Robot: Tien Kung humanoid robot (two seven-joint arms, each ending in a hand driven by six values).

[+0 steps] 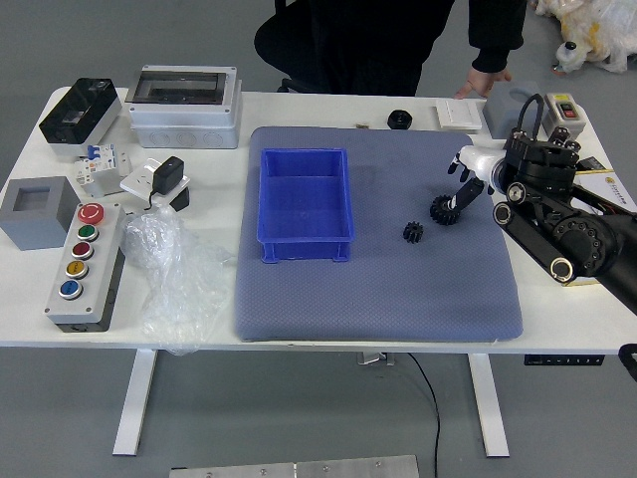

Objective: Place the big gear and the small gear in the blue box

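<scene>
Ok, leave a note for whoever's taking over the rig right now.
Left hand: out of view.
Right hand: fingers spread, one reaching down to the big gear; no grasp seen.
Small gear: on the mat, between big gear and blue box.
Done: neither gear is in the box.
Left: put both in.
Person's hand: at the table's far edge.

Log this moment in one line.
right hand: open, at big gear | small gear: on mat | blue box: neither gear inside | left arm: out of view
</scene>
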